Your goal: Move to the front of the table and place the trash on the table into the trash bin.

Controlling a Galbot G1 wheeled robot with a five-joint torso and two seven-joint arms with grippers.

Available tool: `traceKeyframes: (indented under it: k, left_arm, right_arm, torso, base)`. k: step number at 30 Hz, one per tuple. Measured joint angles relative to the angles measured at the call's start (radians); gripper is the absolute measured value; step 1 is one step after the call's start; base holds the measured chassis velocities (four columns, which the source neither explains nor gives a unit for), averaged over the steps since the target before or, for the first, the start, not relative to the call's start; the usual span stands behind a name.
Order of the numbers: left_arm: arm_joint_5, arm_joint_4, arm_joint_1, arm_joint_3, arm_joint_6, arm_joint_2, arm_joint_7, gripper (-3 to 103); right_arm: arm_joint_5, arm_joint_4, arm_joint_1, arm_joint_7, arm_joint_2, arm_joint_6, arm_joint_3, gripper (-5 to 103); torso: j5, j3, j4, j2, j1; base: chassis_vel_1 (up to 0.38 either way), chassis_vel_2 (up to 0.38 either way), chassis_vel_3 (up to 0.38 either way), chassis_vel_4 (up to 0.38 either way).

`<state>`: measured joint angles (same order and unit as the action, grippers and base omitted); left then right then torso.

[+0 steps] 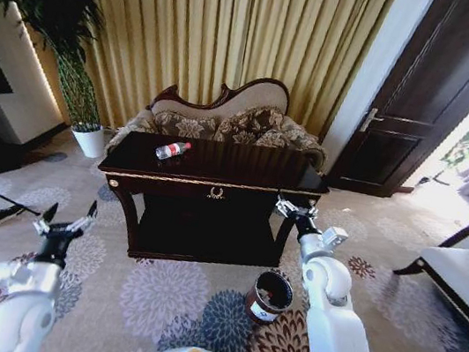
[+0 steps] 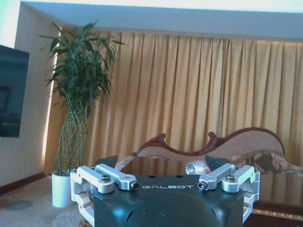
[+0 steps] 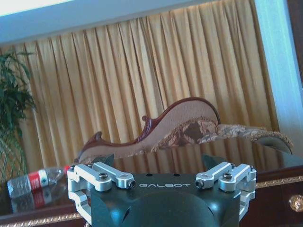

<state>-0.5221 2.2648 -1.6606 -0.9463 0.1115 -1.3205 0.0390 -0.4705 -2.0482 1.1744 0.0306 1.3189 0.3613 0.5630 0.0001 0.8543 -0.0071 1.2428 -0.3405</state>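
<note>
We are facing bench point(image 1: 214, 192); bottle point(image 1: 172, 150) lying on its side, left part of top. Bin point(image 1: 269, 296) on floor, front right. Left claw point(image 1: 61, 227) released, low; right claw point(image 1: 294, 210) released near bench's front right corner. Bottle likely light, slippery, crushable; we are judging mid-body best hold.

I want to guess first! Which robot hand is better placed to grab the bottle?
Probably the left hand: the bottle lies on the table's left part. The right hand sits by the front right corner.

Bottle point(image 1: 172, 150) on table point(image 1: 244, 170); bin point(image 1: 270, 296) before its right end.
</note>
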Motion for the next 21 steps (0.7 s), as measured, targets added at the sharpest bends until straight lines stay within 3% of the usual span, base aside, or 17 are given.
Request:
traceKeyframes:
  k: [12, 21]
  left_arm:
    - [-0.013, 0.011, -0.018, -0.036, 0.041, 0.002, 0.010, 100]
    - [-0.037, 0.030, -0.015, -0.045, 0.058, 0.019, 0.008, 100]
  right_arm:
    - [0.024, -0.004, 0.014, -0.003, -0.020, 0.018, -0.011, 100]
    - [0.027, 0.002, 0.016, -0.005, -0.017, -0.017, -0.013, 100]
  torso:
    - [0.0000, 0.000, 0.0002, 0.000, 0.000]
    - [0.0000, 0.000, 0.0001, 0.000, 0.000]
  base:
    - [0.000, 0.000, 0.000, 0.000]
    - [0.000, 0.000, 0.000, 0.000]
